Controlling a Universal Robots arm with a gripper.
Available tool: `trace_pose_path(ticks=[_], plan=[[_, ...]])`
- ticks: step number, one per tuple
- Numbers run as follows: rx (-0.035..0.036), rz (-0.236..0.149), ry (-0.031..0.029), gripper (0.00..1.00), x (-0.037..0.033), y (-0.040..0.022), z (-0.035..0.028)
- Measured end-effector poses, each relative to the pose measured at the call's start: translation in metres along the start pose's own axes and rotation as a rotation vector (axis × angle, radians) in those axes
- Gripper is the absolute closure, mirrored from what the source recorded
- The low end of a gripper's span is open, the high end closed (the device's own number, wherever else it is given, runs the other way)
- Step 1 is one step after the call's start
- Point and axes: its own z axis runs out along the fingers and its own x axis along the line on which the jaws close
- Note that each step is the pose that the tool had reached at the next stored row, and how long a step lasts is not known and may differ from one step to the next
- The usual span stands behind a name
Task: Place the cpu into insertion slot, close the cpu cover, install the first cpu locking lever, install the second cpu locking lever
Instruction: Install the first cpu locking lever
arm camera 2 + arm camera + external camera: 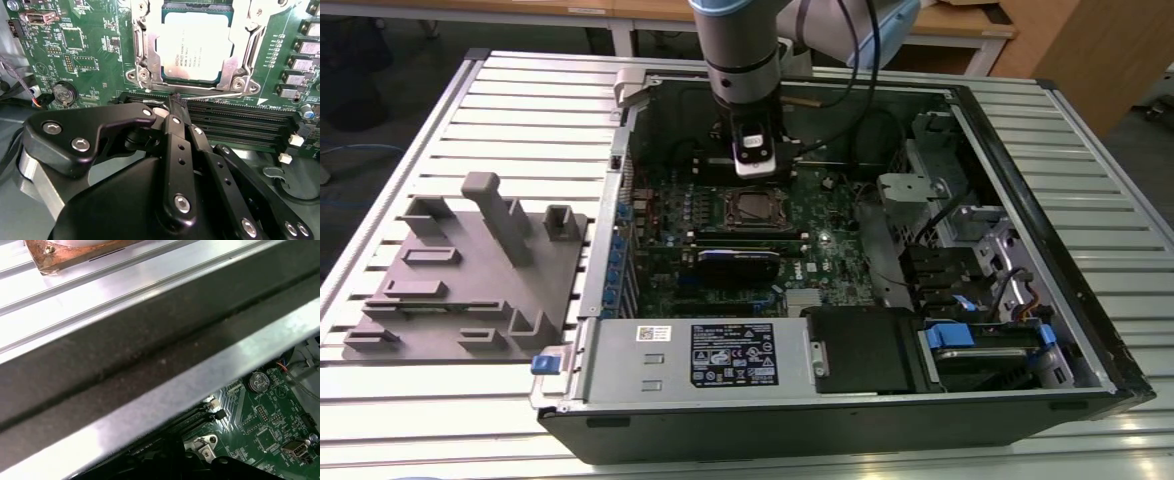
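bench [427, 420]: carries computer case [854, 425]; fixture block [467, 290] at the exterior view's left
motherboard [834, 250]: inside case
cpu [192, 47]: in insertion slot [200, 81]
tool [762, 170]: above slot's far side

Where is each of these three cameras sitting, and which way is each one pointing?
Exterior view: high off the arm, looking down into the open computer case on the slatted table; the arm reaches in from above.
Second wrist view: on the wrist, facing past the gripper, fingers together, at the cpu on the motherboard.
First wrist view: on the wrist, facing the case rim and a motherboard corner.
Shared: both wrist views show the coin battery.
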Motion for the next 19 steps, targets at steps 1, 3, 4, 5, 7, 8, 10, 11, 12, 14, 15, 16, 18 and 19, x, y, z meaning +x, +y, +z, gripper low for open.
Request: trace_pose_path(ticks=[1,3,4,5,7,8,10,11,12,14,15,16,18,19], plan=[[0.0000,0.000,0.0000,0.90,0.0002,0.0002,0.0000],[-0.0001,0.000,0.0000,0.90,0.0008,0.0006,0.0001],[-0.0003,0.000,-0.0001,0.90,0.0010,0.0006,0.0001],[-0.0005,0.000,-0.0004,0.90,0.0011,0.0006,0.0000],[-0.0022,-0.001,-0.0037,0.90,0.0014,0.0004,0.0000],[-0.0038,-0.001,-0.0064,0.90,0.0014,0.0004,0.0000],[-0.0087,-0.002,-0.0148,0.90,0.0016,0.0002,0.0004],[-0.0113,-0.003,-0.0194,0.90,0.0016,0.0001,0.0007],[-0.0138,-0.004,-0.0238,0.90,0.0017,0.0000,0.0010],[-0.0178,-0.005,-0.0307,0.90,0.0018,-0.0002,0.0014],[-0.0182,-0.005,-0.0313,0.90,0.0017,-0.0001,0.0014],[-0.0182,-0.005,-0.0313,0.90,0.0017,-0.0001,0.0014],[-0.0181,-0.005,-0.0314,0.90,0.0019,-0.0002,0.0014],[-0.0182,-0.005,-0.0313,0.90,0.0021,-0.0002,0.0014]])
